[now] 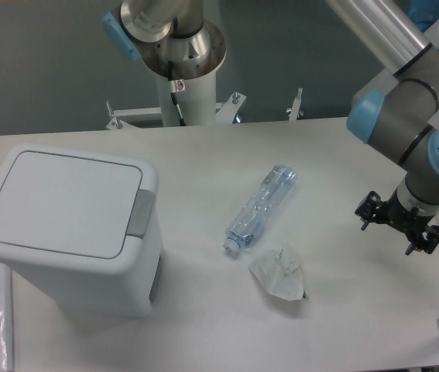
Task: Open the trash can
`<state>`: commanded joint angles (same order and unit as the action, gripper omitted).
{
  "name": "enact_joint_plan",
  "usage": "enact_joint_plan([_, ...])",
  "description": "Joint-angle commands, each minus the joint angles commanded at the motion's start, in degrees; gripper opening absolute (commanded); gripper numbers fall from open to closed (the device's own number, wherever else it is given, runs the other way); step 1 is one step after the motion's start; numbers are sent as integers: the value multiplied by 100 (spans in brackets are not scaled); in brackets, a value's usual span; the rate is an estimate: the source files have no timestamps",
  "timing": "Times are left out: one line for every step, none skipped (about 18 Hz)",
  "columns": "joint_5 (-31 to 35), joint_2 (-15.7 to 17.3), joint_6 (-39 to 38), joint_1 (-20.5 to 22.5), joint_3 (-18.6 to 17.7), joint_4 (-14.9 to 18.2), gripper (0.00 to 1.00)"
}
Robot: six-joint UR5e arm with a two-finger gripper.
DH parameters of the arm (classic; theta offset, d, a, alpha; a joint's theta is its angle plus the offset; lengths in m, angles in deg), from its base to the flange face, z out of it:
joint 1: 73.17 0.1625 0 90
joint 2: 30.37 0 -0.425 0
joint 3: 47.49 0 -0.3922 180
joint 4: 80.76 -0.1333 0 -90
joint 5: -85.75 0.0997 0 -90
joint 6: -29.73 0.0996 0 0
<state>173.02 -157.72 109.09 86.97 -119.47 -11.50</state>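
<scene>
White plastic, the trash can (68, 232) sits lid-down at nine o'clock, well apart from the gripper (399, 223) at three o'clock, whose jaws I cannot tell apart, so a low sweep across could knock the water bottle (259, 208) or crumpled tissue (279, 273) lying between.

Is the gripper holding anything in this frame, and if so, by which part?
Nothing is held. The gripper hangs above bare table at the right, jaws apart, well away from the trash can, whose lid is shut.
</scene>
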Motion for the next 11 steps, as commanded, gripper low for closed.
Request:
enact_joint_plan([0, 0, 0, 0, 0, 0, 100])
enact_joint_plan([0, 0, 0, 0, 0, 0, 100])
enact_joint_plan([-17, 0, 0, 0, 0, 0, 100])
enact_joint_plan([-18, 0, 0, 0, -9, 0, 100])
enact_joint_plan([-26, 0, -9, -17, -44, 0, 100])
enact_joint_plan([-9, 9, -35, -18, -79, 0, 100])
enact_joint_plan([17, 17, -70, -26, -123, 0, 100])
enact_joint_plan([-9, 87, -70, -35, -201, 0, 100])
enact_joint_plan([-52, 192, -88, -26, -272, -9, 100])
enact_joint_plan([-53, 272, -105, -26, -307, 0, 100])
enact_joint_plan([-70, 316, -105, -35, -360, 0, 100])
